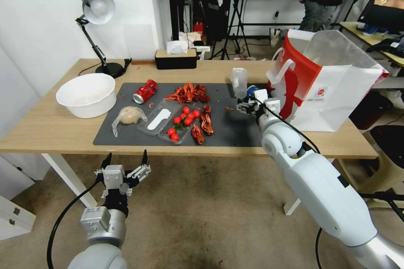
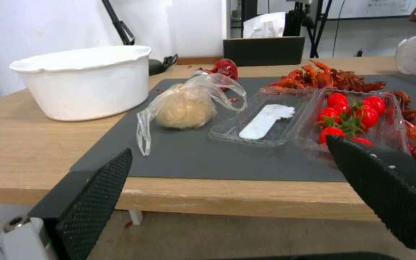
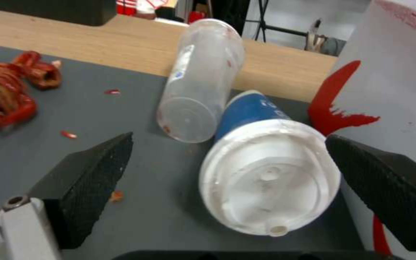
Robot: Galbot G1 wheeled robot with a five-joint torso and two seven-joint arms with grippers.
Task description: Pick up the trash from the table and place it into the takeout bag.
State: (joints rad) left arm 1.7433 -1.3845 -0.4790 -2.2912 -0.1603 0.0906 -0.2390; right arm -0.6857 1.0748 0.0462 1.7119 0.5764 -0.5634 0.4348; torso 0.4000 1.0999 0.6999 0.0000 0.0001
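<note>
The right gripper [image 3: 227, 180] hung with jaws spread around the blue cup [image 3: 265, 169]; closing could knock the touching clear cup [image 3: 200, 79] rolling. The left gripper [image 1: 125, 164] waited spread at the near edge of the desk [image 1: 50, 130].

We see a large white bowl [image 1: 86, 93] near a black desk lamp [image 1: 96, 29], a black tissue box [image 1: 175, 59], red crayfish shells [image 1: 189, 92] and cherry tomatoes [image 1: 184, 118] (in a clear clamshell tray [image 1: 162, 121]).
</note>
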